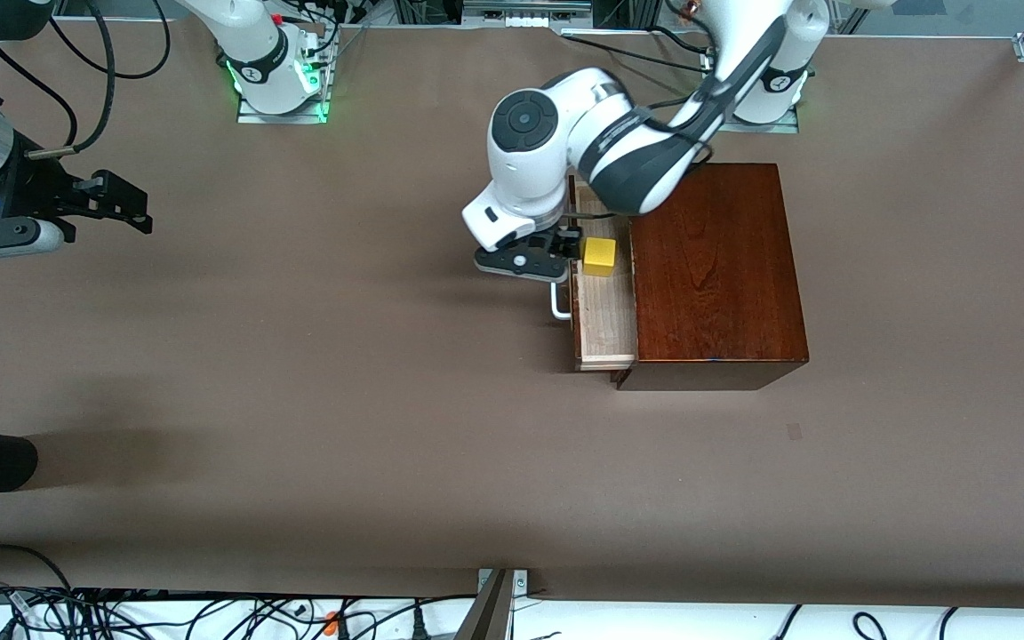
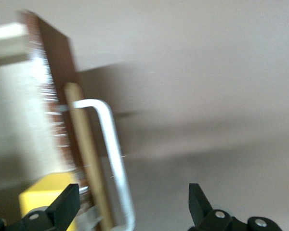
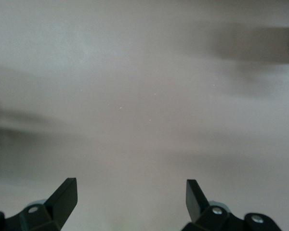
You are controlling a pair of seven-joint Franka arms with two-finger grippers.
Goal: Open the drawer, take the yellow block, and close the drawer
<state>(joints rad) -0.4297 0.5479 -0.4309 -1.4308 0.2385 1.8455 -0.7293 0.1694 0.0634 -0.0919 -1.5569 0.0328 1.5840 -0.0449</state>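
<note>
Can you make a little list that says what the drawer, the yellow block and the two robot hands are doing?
drawer: pulled open from the wooden box, pale inside showing
handle: white bar, nothing gripping it
yellow block: sitting in the drawer, not held
left gripper: open, over the drawer's front edge, one finger by the block
right gripper: open, over bare table at the right arm's end, waiting

A wide matte brown table (image 1: 299, 427) fills the scene, with tangled cables (image 1: 76, 613) along its near edge
</note>
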